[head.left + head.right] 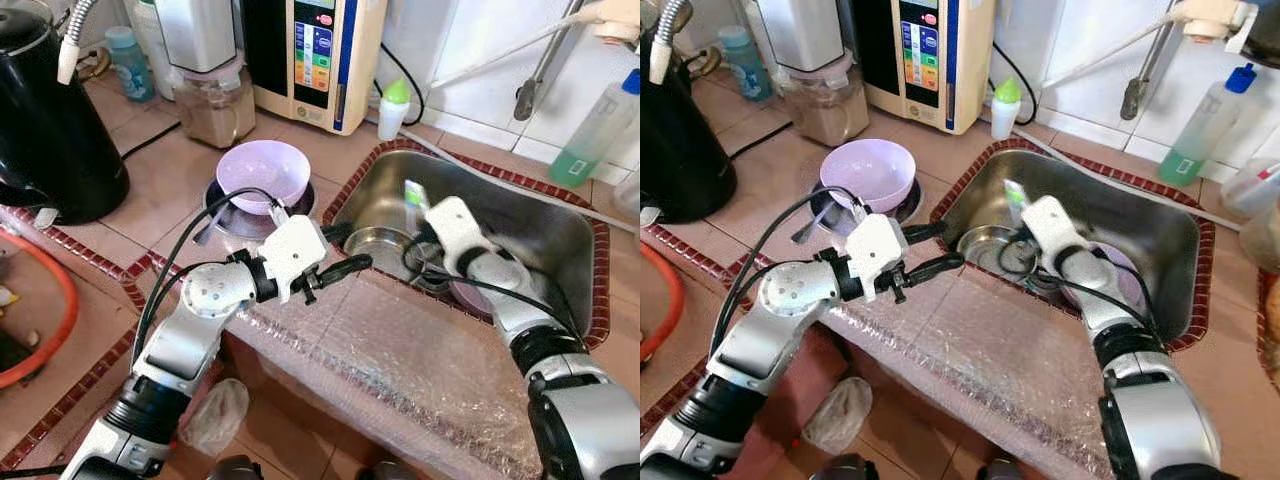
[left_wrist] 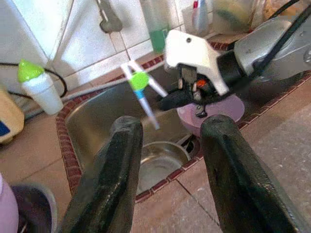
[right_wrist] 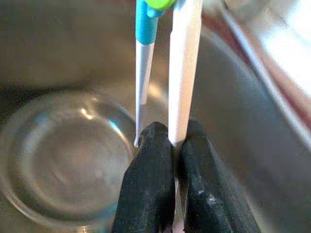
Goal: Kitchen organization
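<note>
Right end effector (image 3: 176, 138) pinches chopsticks (image 3: 184, 68) over steel bowl (image 3: 63, 165) in sink (image 1: 560, 225)

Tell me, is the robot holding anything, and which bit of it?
Yes. The right gripper is shut on the white leg of a pair of tongs, near its free end, above the sink. The left gripper is open and holds nothing.

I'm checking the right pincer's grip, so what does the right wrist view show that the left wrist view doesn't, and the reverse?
Right wrist view: the right pincer shut on the white tongs, close up. Left wrist view: the open left pincer, a pink bowl in the sink, and a green-capped bottle on the counter. Both: the tongs over a steel bowl.
</note>
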{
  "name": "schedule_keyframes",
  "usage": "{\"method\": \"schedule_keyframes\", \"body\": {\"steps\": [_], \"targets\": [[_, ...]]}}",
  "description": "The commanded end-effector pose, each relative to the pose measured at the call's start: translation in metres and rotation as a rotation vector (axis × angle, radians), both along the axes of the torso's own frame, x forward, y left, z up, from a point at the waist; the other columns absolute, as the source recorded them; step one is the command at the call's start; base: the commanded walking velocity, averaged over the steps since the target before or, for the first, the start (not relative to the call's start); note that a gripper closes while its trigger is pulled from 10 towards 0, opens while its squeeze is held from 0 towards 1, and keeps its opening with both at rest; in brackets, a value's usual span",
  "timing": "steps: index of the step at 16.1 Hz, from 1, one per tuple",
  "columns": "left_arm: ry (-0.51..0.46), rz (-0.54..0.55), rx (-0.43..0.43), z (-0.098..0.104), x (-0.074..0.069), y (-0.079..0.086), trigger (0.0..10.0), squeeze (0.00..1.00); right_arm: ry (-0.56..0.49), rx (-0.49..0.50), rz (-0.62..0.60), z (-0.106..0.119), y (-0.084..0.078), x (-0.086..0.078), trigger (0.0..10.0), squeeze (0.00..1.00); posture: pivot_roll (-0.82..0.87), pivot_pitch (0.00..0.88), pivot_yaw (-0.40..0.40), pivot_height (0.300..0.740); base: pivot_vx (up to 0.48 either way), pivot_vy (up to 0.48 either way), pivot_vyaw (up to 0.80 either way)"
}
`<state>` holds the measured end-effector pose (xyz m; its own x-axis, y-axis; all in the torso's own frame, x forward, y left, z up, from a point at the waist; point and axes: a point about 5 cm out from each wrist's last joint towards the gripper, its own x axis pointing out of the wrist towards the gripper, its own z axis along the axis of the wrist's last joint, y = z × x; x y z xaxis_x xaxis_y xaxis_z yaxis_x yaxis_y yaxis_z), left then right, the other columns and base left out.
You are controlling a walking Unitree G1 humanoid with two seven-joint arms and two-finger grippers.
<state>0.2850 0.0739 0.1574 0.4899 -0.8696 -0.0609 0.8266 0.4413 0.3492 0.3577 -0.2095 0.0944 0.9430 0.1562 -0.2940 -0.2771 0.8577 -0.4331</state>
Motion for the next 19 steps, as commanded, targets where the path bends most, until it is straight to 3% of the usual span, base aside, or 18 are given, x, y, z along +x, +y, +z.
{"method": "schedule_keyframes", "body": {"steps": [1,3,4,5,6,7,11,15,17,19], "targets": [[0.041,0.046,0.028,-0.01,0.004,0.004,10.0,1.0,0.037,0.03,-0.101,-0.001,-0.012,0.002,0.0,0.0,0.05,0.0,-0.011,0.74,0.0,0.0,0.0],[0.059,0.09,0.044,-0.017,0.008,0.007,10.0,1.0,0.074,0.06,-0.121,-0.007,-0.012,-0.001,0.0,0.0,0.05,0.0,-0.007,0.74,0.0,0.0,0.0],[0.063,0.116,0.039,-0.018,0.011,0.008,10.0,1.0,0.085,0.058,-0.124,-0.01,-0.011,-0.002,3.0,0.0,0.05,0.0,-0.006,0.74,0.0,0.0,0.0],[0.074,0.141,0.038,-0.021,0.015,0.01,10.0,1.0,0.108,0.072,-0.133,-0.015,-0.009,-0.004,10.0,0.0,0.05,0.0,-0.004,0.74,0.0,0.0,0.0],[0.071,0.143,0.038,-0.022,0.016,0.01,10.0,1.0,0.113,0.08,-0.137,-0.016,-0.009,-0.004,10.0,0.0,0.05,0.0,-0.003,0.74,0.0,0.0,0.0],[0.061,0.179,0.033,-0.022,0.02,0.011,10.0,1.0,0.122,0.1,-0.15,-0.019,-0.009,-0.005,10.0,1.0,0.05,0.0,-0.003,0.74,0.0,0.0,0.0],[0.032,0.198,0.041,-0.022,0.025,0.007,10.0,1.0,0.15,0.164,-0.194,-0.027,-0.011,-0.011,10.0,1.0,0.07,0.0,-0.027,0.74,0.0,0.0,0.0],[0.026,0.259,-0.036,-0.012,0.032,0.015,10.0,1.0,0.1,0.242,-0.185,-0.018,-0.004,-0.005,10.0,1.0,0.05,0.0,-0.012,0.74,0.0,0.0,0.0],[-0.013,0.329,-0.061,-0.004,0.038,0.022,10.0,1.0,0.044,0.327,-0.203,-0.013,-0.001,-0.004,10.0,1.0,0.05,0.0,-0.009,0.74,0.0,0.0,0.0],[-0.104,0.55,-0.158,0.017,0.053,0.042,10.0,1.0,-0.043,0.378,-0.14,-0.004,0.008,-0.004,10.0,1.0,0.06,0.0,-0.003,0.74,0.0,0.0,0.0]]}}
